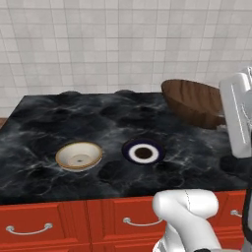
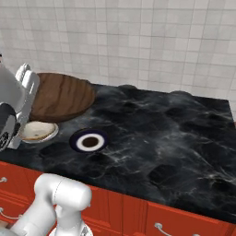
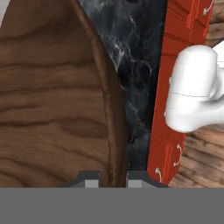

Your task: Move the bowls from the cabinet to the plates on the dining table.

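Observation:
My gripper (image 3: 113, 180) is shut on the rim of the dark brown wooden bowl (image 1: 194, 103), which hangs tilted above the right part of the black marble dining table (image 1: 44, 123). The same bowl (image 2: 60, 97) hangs at the left in the right base view and takes up the left half of the hand view as the wood-grain bowl (image 3: 52, 100). The cream bowl (image 1: 78, 156) with an ochre rim sits upright on the table's front left. To its right lies the plate with a dark blue rim (image 1: 143, 152), nothing on it; the wooden bowl is behind and right of it. The cabinet is out of view.
Red drawer fronts (image 1: 44, 224) with silver handles run below the table's front edge. A tiled wall (image 1: 98, 44) stands behind the table. My own white arm joint (image 1: 184, 206) rises in front of the drawers. A wooden floor (image 3: 201, 162) shows beside the table.

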